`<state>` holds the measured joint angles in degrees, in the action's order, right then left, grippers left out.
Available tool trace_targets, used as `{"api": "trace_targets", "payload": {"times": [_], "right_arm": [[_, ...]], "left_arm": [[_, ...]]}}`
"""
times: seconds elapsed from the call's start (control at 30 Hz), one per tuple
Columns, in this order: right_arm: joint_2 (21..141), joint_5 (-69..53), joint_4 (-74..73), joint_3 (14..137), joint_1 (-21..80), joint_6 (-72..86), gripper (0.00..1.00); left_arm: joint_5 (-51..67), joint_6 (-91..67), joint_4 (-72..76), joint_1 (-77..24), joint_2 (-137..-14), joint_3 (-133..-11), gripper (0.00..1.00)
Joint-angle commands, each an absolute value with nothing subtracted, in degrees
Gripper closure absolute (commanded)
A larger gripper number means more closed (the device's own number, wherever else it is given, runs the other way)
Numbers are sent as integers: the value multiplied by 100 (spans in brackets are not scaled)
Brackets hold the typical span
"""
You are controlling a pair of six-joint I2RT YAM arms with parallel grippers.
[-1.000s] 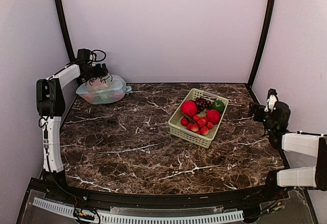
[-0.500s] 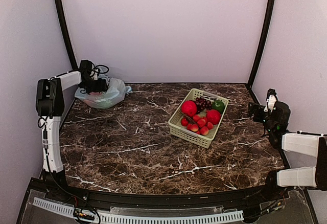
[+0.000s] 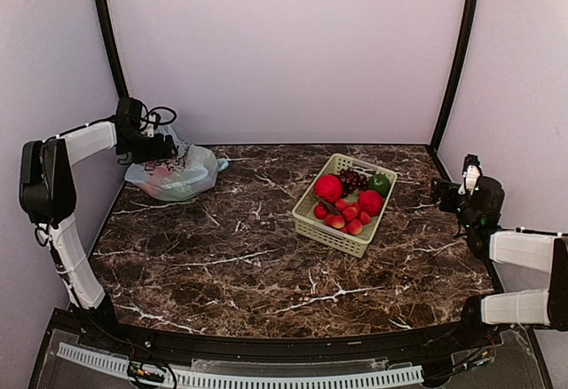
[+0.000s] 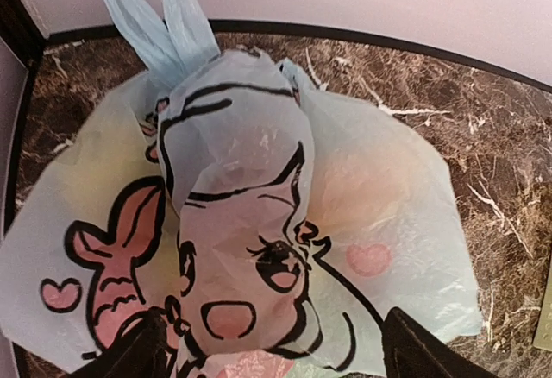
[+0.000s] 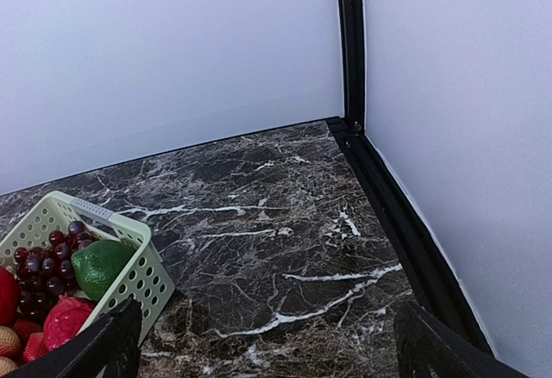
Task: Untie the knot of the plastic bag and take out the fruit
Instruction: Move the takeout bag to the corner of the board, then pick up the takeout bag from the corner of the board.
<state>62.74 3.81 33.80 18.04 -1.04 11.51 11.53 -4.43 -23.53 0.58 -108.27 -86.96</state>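
change: left hand (image 3: 158,146) has swung left, bag (image 3: 177,174) dragged slightly nearer in far-left worktop (image 3: 266,256) corner | left hand: splayed over bag, grasping nothing | right hand (image 5: 272,343): released, idle at right | knot (image 4: 172,80) still tied, fruit (image 4: 366,192) still inside

Thin, crinkled, translucent film, faintly glossy: plastic bag (image 4: 259,188). Polished dark marble-look slab, white-veined: bench (image 3: 248,256). Matt pale green lattice plastic: basket (image 3: 330,236).
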Motion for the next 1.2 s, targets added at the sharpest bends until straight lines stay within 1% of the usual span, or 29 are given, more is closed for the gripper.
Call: {"api": "trace_targets", "payload": {"times": [0.0,0.17,0.47,0.67,0.73,0.77,0.8,0.83,0.87,0.9,0.93,0.97,1.0,1.03,1.07,1.13,1.17], "right_arm": [[6236,327,3424,1900,-88,1222,1],[6205,328,3413,1894,-88,1229,1],[6208,308,3406,1898,-88,1230,1],[6176,357,3367,1898,-88,1231,1],[6170,349,3366,1890,-88,1246,1],[6162,351,3378,1890,-88,1248,1],[6176,345,3377,1890,-88,1255,1],[6183,329,3376,1896,-88,1257,1],[6191,319,3377,1898,-88,1263,1],[6200,308,3384,1905,-88,1265,1],[6211,289,3389,1907,-88,1273,1],[6209,286,3386,1907,-88,1274,1],[6206,280,3380,1907,-88,1274,1],[6204,288,3376,1907,-88,1270,1],[6196,292,3379,1907,-88,1274,1],[6181,319,3377,1894,-88,1261,1],[6182,330,3376,1890,-86,1257,1]], "left_arm": [[963,-536,-2354,42,-10379,-8975,12],[893,-746,-2591,39,-10918,-9705,10],[961,-963,-2605,-75,-12318,-10933,3],[1062,-810,-2720,-123,-13104,-11534,6],[1043,-764,-2803,-130,-13256,-11638,12],[984,-734,-2845,-136,-13305,-11657,21],[949,-714,-2864,-146,-13306,-11656,25],[879,-658,-2900,-152,-13304,-11655,34],[853,-632,-2913,-170,-13297,-11654,38],[842,-578,-2930,-177,-13276,-11650,48],[847,-561,-2930,-183,-13251,-11648,59],[869,-542,-2933,-188,-13221,-11646,66],[876,-539,-2926,-192,-13160,-11641,77],[878,-552,-2909,-197,-13115,-11616,82],[890,-557,-2850,-205,-12993,-11587,90],[941,-559,-2678,-222,-12764,-11390,98],[980,-562,-2604,-238,-12675,-11325,98]]}}
